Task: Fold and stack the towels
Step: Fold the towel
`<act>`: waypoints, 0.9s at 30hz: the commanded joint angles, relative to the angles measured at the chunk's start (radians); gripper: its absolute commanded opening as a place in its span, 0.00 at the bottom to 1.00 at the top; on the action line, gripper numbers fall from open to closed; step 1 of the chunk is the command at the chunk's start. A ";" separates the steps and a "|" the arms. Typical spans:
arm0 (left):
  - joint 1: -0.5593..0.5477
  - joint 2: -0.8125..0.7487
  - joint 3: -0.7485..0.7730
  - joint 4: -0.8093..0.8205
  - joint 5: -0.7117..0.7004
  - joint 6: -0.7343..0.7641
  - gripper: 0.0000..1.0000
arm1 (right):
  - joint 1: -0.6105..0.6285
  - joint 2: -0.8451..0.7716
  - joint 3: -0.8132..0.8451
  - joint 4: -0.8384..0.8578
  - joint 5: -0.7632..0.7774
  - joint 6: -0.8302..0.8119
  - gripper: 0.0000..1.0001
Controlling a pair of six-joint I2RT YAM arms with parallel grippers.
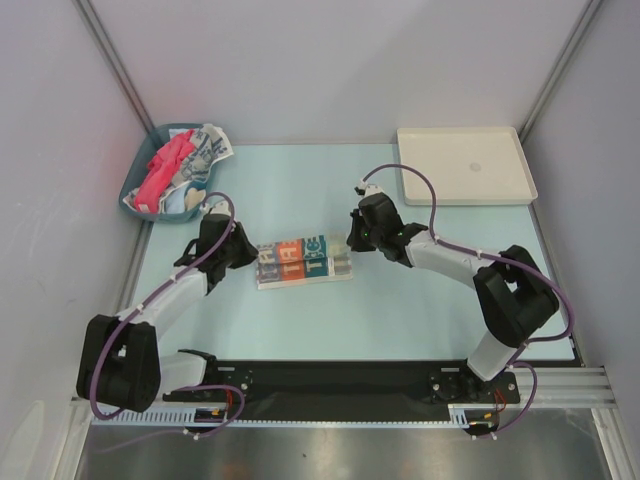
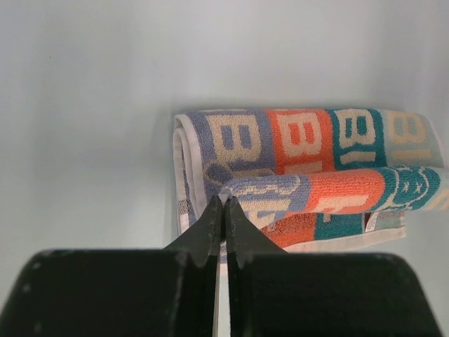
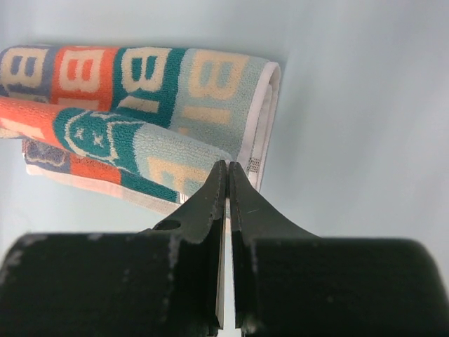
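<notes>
Two tools closed, each pinching an end of the lettered towel's (image 1: 303,260) top flap: left tool (image 2: 224,200) at the left end, right tool (image 3: 228,166) at the right. Towel lies folded mid worktop (image 1: 400,310), between the arms. Other towels (image 1: 172,165) heaped in teal bin (image 1: 138,180), far-left corner.

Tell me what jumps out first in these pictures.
The lettered towel lies folded mid-table, with the left end effector and right end effector pinched shut on its flap at opposite ends. Next, the teal bin at back left, heaped with a red-pink towel and patterned ones; a white tray sits back right.
</notes>
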 commanded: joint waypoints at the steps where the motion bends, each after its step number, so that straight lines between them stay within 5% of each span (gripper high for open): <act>1: -0.003 -0.029 0.052 -0.020 -0.016 0.020 0.04 | 0.005 -0.048 0.037 -0.017 0.042 -0.014 0.00; 24: -0.010 -0.086 -0.126 0.061 0.023 -0.003 0.11 | 0.035 -0.054 -0.115 0.061 0.047 0.030 0.00; 27: -0.012 -0.089 -0.172 0.090 0.029 -0.009 0.18 | 0.040 -0.045 -0.131 0.067 0.036 0.038 0.11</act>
